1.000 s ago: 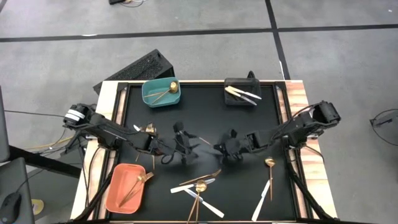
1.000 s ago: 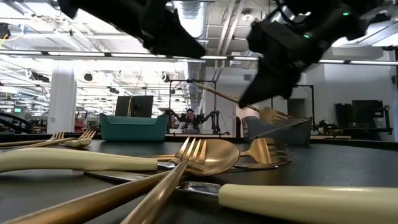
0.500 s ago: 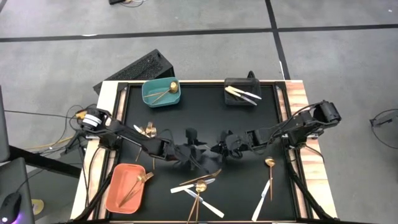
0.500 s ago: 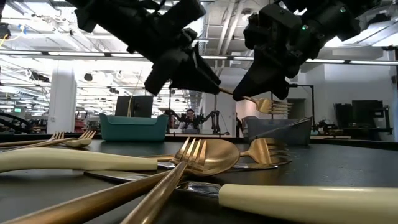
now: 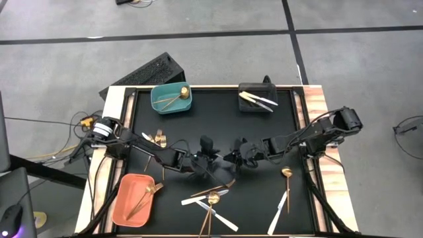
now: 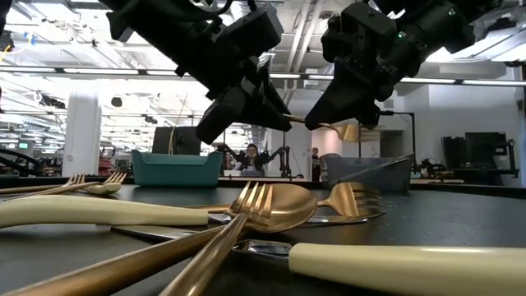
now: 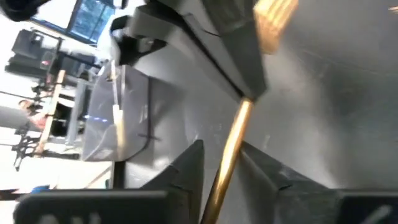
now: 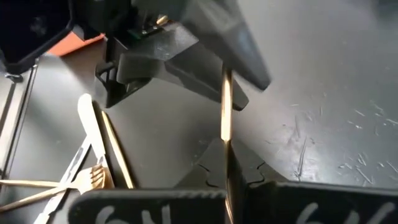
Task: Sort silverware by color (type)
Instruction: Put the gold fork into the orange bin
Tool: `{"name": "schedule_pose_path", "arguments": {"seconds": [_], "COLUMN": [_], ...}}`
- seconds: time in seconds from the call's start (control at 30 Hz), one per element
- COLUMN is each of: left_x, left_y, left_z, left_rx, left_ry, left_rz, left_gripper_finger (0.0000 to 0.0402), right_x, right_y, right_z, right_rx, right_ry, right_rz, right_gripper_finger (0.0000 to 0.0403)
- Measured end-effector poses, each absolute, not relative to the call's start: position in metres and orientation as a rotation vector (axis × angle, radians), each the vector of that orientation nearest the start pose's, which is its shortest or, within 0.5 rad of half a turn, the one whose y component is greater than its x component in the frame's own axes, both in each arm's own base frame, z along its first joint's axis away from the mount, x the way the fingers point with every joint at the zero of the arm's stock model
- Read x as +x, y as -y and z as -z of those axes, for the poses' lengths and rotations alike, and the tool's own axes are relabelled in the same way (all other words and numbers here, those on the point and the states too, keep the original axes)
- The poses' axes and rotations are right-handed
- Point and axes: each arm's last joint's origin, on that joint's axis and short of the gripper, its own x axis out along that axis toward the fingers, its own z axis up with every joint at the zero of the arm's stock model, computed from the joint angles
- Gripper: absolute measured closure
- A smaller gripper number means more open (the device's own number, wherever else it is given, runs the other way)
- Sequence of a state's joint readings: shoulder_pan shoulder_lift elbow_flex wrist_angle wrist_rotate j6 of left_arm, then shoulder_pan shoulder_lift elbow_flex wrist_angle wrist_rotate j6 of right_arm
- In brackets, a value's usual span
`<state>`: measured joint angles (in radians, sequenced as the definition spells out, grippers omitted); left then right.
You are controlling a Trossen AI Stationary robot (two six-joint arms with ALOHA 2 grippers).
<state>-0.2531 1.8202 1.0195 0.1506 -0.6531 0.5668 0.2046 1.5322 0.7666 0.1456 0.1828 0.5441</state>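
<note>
Low view: left gripper [image 6: 275, 113] has its open fingers around the gold fork [image 6: 349, 130] held by the right gripper [image 6: 316, 123], starting a mid-air handover.

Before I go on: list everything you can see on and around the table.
bins: three; teal back left, black back right, salmon front left
spoon in teal bin: one, gold
knives in black bin: white-handled, count unclear
forks in salmon bin: gold, count unclear
loose forks: two, gold, left on the mat
front pile: several, gold and white
spoon and knife: gold, white, right
held fork: one, gold, midair
left gripper: at the fork's handle
right gripper: shut on fork
</note>
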Motion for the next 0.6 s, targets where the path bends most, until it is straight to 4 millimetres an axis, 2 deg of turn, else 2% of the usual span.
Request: {"name": "schedule_pose_path", "arguments": {"seconds": [0.13, 0.3, 0.4, 0.5, 0.6], "left_x": [0.362, 0.358, 0.356, 0.351, 0.336], "left_y": [0.076, 0.074, 0.074, 0.081, 0.096], "left_z": [-0.166, -0.162, -0.161, -0.162, -0.162], "left_rx": [0.741, 0.570, 0.429, 0.323, 0.267], "left_ry": [-0.712, -0.740, -0.740, -0.727, -0.763], "left_rz": [-0.176, -0.235, -0.297, -0.365, -0.428], "left_gripper_finger": [0.0389, 0.0390, 0.0391, 0.0391, 0.0391], "right_x": [0.302, 0.307, 0.311, 0.312, 0.312], "right_y": [-0.052, -0.048, -0.053, -0.060, -0.065], "right_z": [-0.185, -0.193, -0.203, -0.211, -0.216], "right_rx": [0.404, 0.371, 0.319, 0.245, 0.173], "right_ry": [-0.591, -0.468, -0.363, -0.277, -0.224], "right_rz": [0.155, 0.224, 0.214, 0.212, 0.232], "right_gripper_finger": [0.0376, 0.0335, 0.0312, 0.0290, 0.0272]}}
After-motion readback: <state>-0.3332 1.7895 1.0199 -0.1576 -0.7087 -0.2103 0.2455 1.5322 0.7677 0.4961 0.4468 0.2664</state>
